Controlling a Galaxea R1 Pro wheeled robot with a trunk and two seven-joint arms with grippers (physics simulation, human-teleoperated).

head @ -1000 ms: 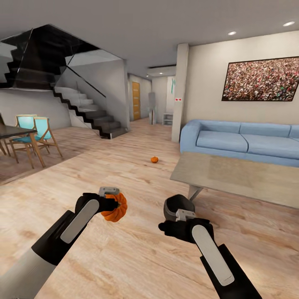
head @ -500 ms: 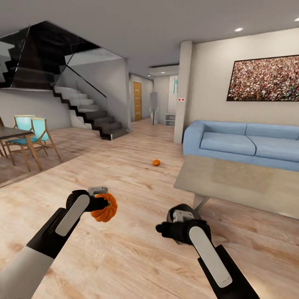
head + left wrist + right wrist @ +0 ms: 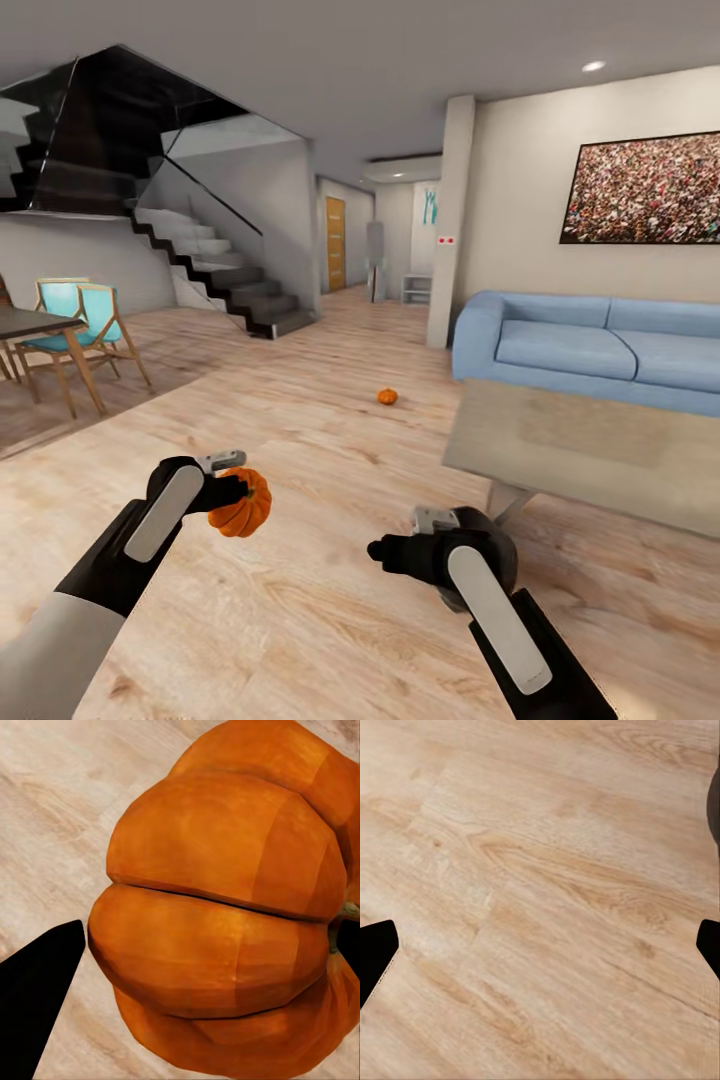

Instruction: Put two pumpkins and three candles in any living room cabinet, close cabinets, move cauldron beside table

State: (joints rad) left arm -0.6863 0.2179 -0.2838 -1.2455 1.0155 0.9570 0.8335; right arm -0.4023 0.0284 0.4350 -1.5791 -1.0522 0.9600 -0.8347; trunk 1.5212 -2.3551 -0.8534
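The left hand (image 3: 232,487) pinched 1 pumpkin (image 3: 241,504), the right hand (image 3: 540,945) was spread empty, and a 2nd pumpkin (image 3: 387,397) lay mid-frame on the floor (image 3: 300,620), nothing yet stowed.

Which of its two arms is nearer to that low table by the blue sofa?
Right. The right gripper hovers over the floor just off the table's near corner. The left gripper, holding a pumpkin, is further away, across open floor.
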